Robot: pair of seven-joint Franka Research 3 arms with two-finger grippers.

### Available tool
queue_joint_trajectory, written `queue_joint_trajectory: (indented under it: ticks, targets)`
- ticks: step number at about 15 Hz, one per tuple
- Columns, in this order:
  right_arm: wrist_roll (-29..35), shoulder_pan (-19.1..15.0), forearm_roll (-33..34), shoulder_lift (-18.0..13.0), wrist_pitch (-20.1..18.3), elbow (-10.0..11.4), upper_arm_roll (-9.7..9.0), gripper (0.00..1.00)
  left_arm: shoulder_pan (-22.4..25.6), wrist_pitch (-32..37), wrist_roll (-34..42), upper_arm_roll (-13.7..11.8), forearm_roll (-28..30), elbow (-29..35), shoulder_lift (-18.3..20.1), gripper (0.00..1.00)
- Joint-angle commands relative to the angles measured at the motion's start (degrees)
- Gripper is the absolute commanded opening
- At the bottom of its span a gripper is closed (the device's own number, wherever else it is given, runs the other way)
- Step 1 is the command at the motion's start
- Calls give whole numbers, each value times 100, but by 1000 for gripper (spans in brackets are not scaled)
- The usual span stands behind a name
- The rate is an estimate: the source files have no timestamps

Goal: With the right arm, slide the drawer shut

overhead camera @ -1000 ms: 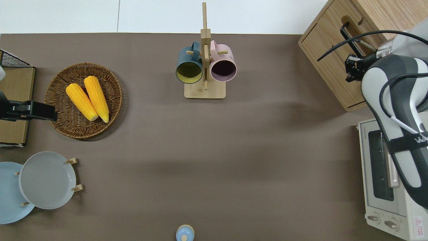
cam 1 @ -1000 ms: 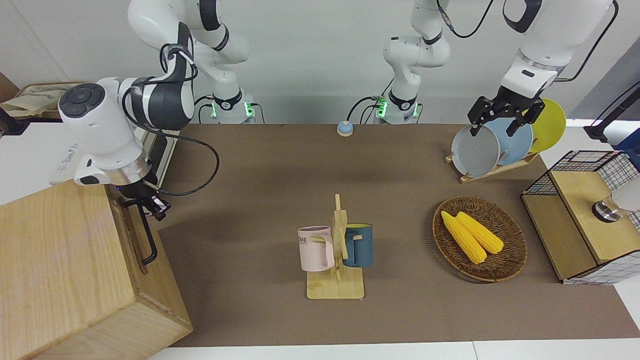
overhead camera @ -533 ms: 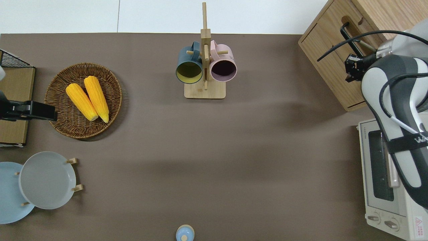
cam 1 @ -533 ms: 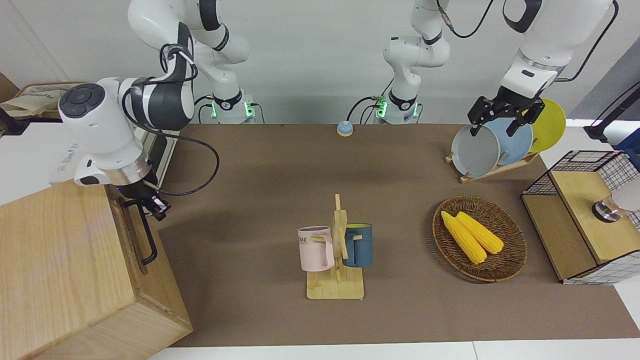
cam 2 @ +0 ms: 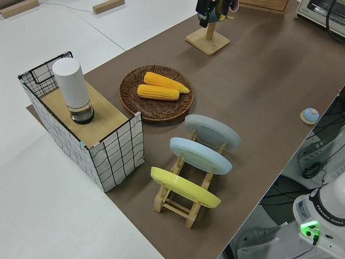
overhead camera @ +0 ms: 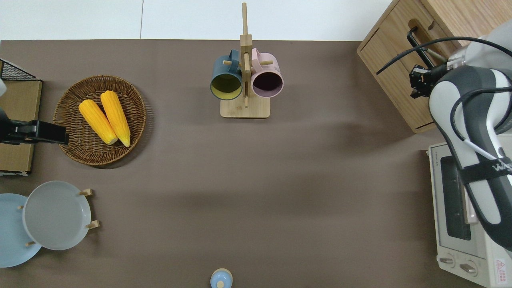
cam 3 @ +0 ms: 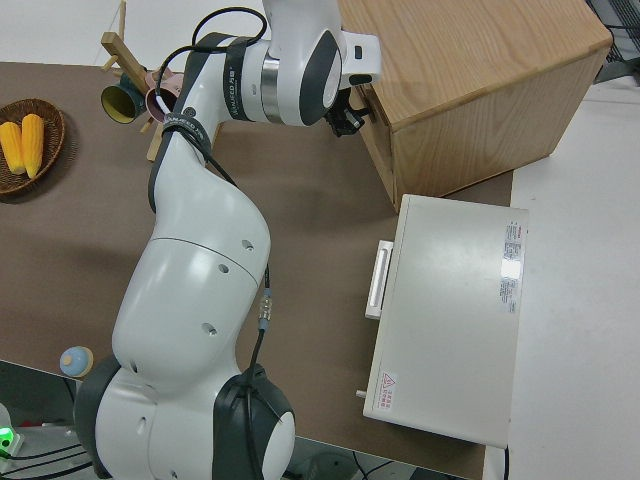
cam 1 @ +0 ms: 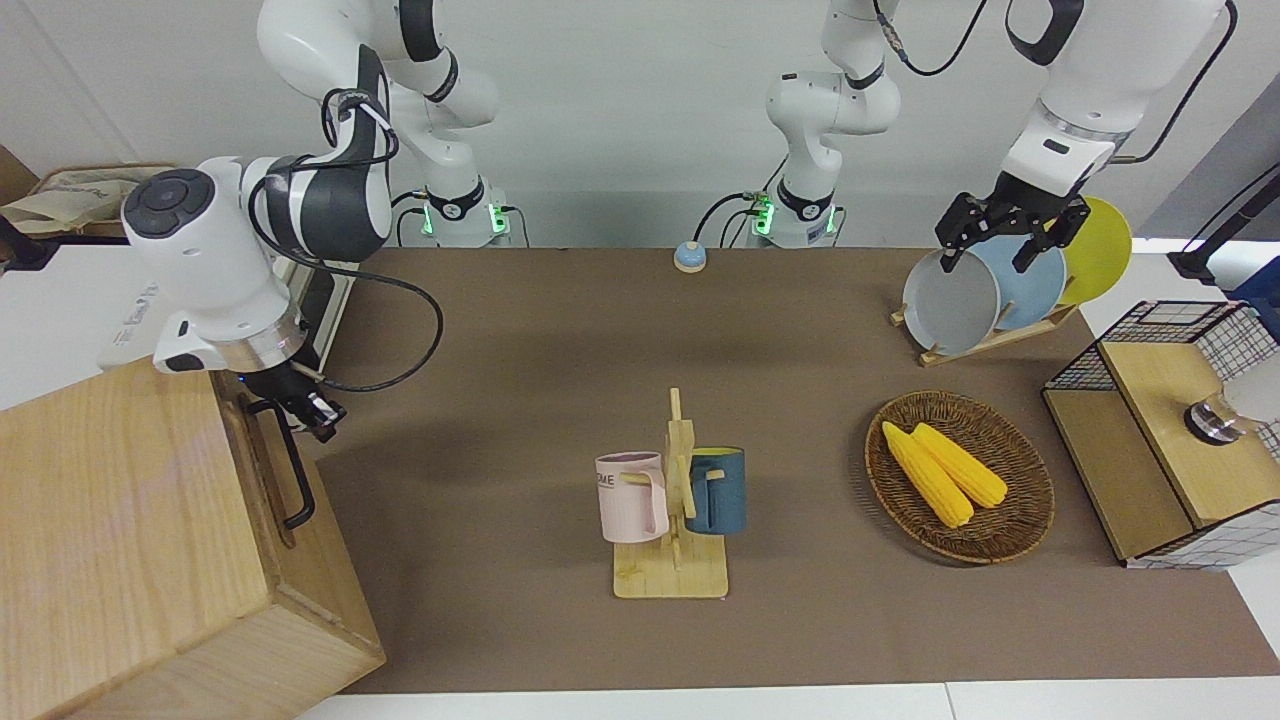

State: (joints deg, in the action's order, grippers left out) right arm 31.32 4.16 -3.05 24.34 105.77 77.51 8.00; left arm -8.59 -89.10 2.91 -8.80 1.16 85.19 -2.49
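From the front, the right gripper (cam 1: 312, 412) sits at the black bar handle (cam 1: 290, 465) of the drawer (cam 1: 262, 470), a light-wood front in the cabinet (cam 1: 130, 540) at the right arm's end. Overhead, the drawer (overhead camera: 400, 68) looks nearly flush; I cannot tell the fingers' spread. The left arm is parked.

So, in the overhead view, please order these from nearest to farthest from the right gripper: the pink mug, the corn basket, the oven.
From the right gripper, at the drawer's handle:
1. Oven, nearer the robots, same end.
2. Pink mug, on the rack at mid-table.
3. Corn basket, toward the left arm's end.
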Motion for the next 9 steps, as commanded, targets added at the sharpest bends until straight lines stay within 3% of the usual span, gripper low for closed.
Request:
queue_joint_trajectory:
  ticks: [1,6,9]
  targets:
    - [-99,233,-30,1,-134,-87,-88,0,-99,-2,43,-95,-72,-117,-76,998]
    - [-222,664,-12,-192,-661,-61,-88,0,-99,-2,43,-95,-72,-117,-76,998]
    - [-651,945,110,-420,-1057,-17,-9,0,-99,-2,43,-95,-72,-117,-76,995]
